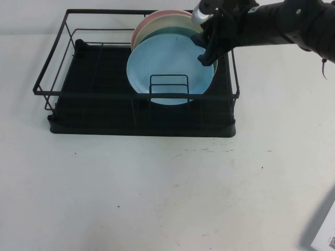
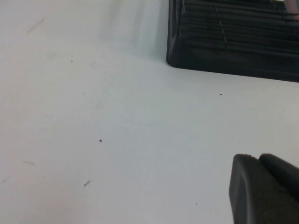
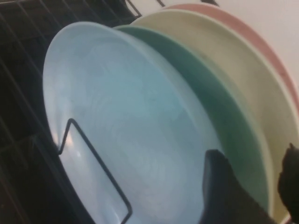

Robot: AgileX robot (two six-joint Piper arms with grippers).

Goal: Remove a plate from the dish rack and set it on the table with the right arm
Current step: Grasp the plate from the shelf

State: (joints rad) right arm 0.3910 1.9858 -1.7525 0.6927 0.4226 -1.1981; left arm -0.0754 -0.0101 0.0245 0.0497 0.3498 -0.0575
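Note:
The sky-blue plate [image 1: 167,68] stands on edge at the front of a stack in the black dish rack [image 1: 104,112], behind the small wire divider loop [image 1: 169,86]. My right gripper [image 1: 208,52] is at the plate's upper right rim. In the right wrist view my right gripper [image 3: 252,154] is open, with one finger [image 3: 219,186] in front of the blue plate [image 3: 131,126] and the other behind the mint-green plate [image 3: 224,107]. My left gripper [image 2: 254,158] is shut and empty, low over the white table [image 2: 117,116] near a corner of the rack [image 2: 233,42].
Behind the blue plate stand a mint-green plate [image 1: 172,31], a cream plate [image 1: 167,22] and a pink plate [image 1: 152,18]. The white table [image 1: 157,193] lies in front of the rack. A white object [image 1: 327,230] sits at the near right corner.

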